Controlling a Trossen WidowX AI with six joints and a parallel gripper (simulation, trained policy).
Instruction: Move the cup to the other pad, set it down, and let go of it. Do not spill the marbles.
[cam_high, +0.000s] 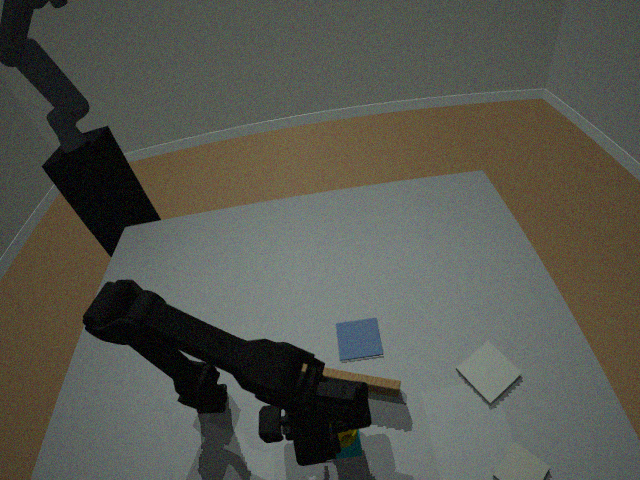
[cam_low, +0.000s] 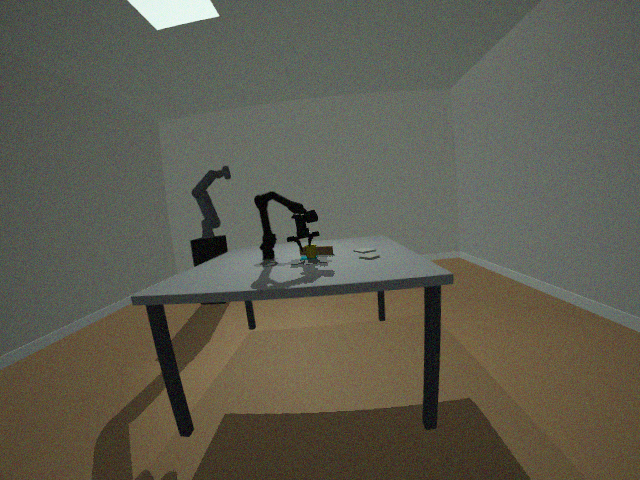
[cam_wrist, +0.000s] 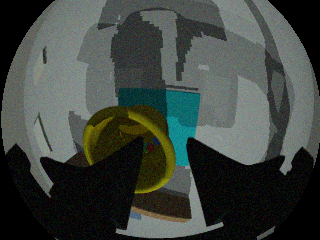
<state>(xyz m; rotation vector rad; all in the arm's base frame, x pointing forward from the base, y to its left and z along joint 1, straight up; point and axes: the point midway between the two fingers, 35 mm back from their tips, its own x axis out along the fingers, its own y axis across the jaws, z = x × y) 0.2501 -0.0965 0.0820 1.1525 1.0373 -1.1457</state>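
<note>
The yellow cup (cam_high: 348, 438) (cam_low: 311, 251) (cam_wrist: 171, 162) is at the teal pad (cam_high: 351, 451) (cam_low: 303, 257) (cam_wrist: 184, 112), its base over part of the pad. It looks upright, and the wrist view looks into its mouth. A few marbles (cam_wrist: 151, 147), red, blue and green, show inside it. My gripper (cam_low: 306, 247) (cam_wrist: 165, 142) is partly open at the cup. One finger crosses the cup's mouth, the other is outside the rim, with a gap showing beside the wall. Its fingertips are hidden in the top view. The exact contact under the cup is hidden.
A wooden bar (cam_high: 387, 385) (cam_low: 325, 250) (cam_wrist: 167, 214) stands close beside the cup. The blue pad (cam_high: 359, 339) lies beyond the bar. Two pale square tiles (cam_high: 489, 372) (cam_high: 521, 463) lie to the right in the top view.
</note>
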